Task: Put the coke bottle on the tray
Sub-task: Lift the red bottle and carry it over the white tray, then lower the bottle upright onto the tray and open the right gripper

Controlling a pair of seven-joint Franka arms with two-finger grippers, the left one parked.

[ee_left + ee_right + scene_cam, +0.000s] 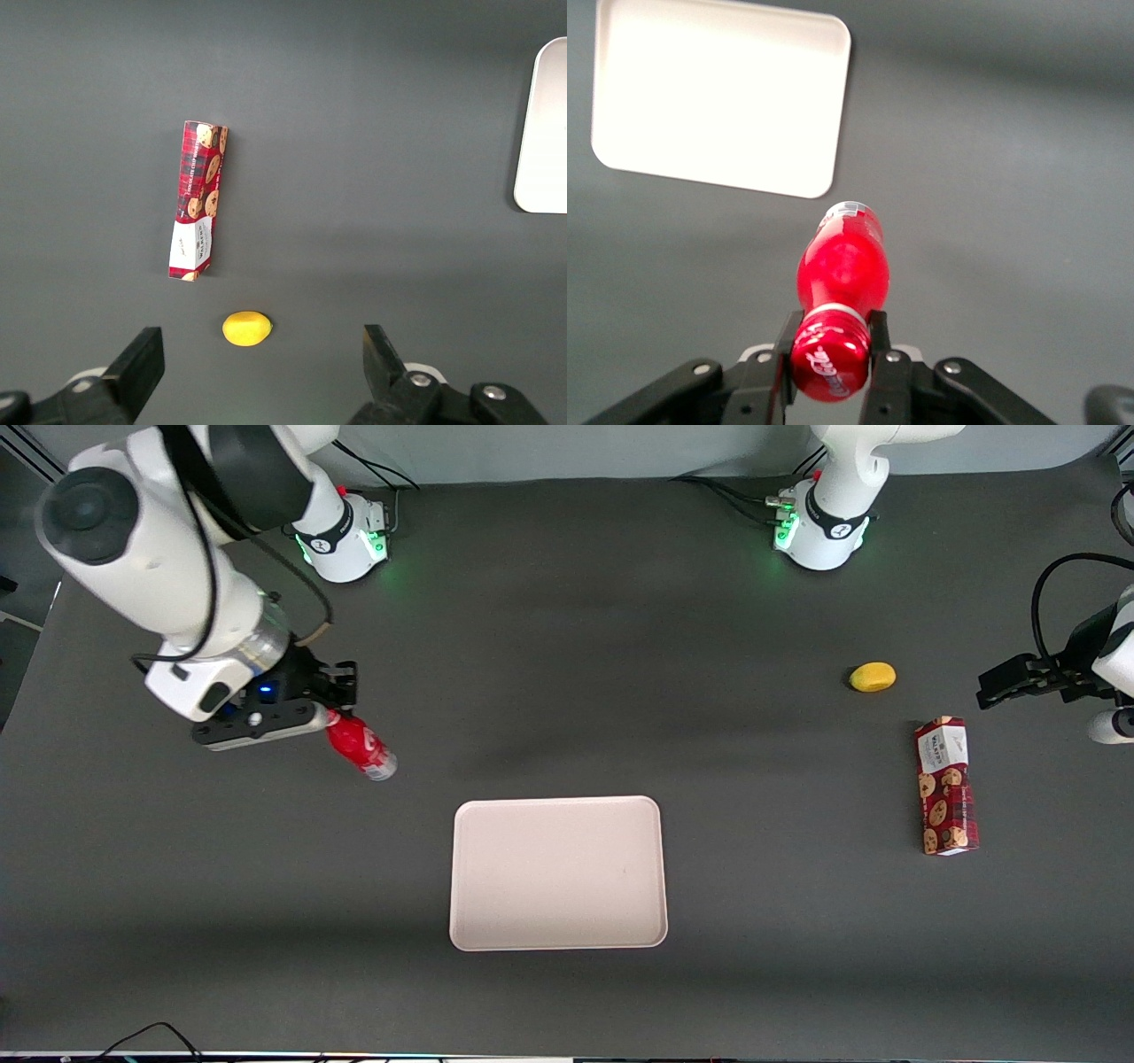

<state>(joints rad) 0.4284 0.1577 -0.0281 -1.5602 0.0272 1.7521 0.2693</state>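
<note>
My right gripper point(330, 716) is shut on the cap of the coke bottle point(361, 747), a small red bottle with a red cap and clear base. It holds the bottle tilted above the table, toward the working arm's end. In the right wrist view both fingers point(879, 329) press the cap of the bottle point(843, 270). The pale cream tray point(557, 872) lies flat near the table's middle, nearer the front camera than the bottle, with nothing on it. It also shows in the right wrist view point(718, 97).
A red cookie box point(945, 786) and a yellow lemon-like fruit point(873, 677) lie toward the parked arm's end of the table. Both show in the left wrist view, the box point(197, 199) and the fruit point(246, 328). Two arm bases point(350, 540) stand at the table's back edge.
</note>
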